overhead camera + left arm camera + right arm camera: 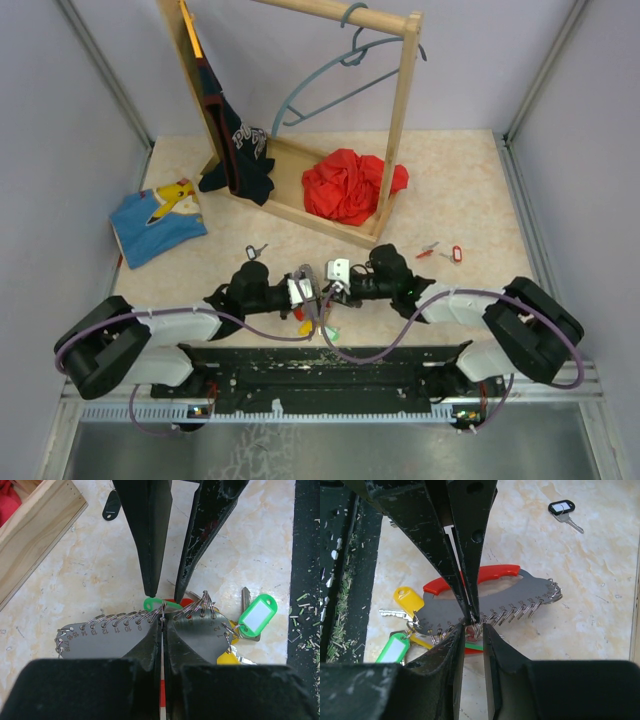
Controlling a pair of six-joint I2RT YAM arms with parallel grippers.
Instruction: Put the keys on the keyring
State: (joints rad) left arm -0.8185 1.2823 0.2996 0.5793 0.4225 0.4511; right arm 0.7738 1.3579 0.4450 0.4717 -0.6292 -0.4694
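Observation:
The keyring (520,595) is a grey numbered plate edged with wire rings, with a red curved handle (490,572). It is held up above the table's near middle (318,315). My left gripper (163,622) is shut on the plate's edge (110,640). My right gripper (473,627) faces it, its jaws a narrow gap apart at the ringed edge. Keys with a yellow tab (407,600) and a green tab (392,647) hang on the plate's end. Two red-headed keys (440,251) lie loose to the right.
A black-headed key (257,250) lies just beyond the left gripper. A wooden clothes rack (290,195) with a dark shirt, a blue hanger and a red cloth (350,185) stands at the back. A blue printed cloth (160,222) lies at the left.

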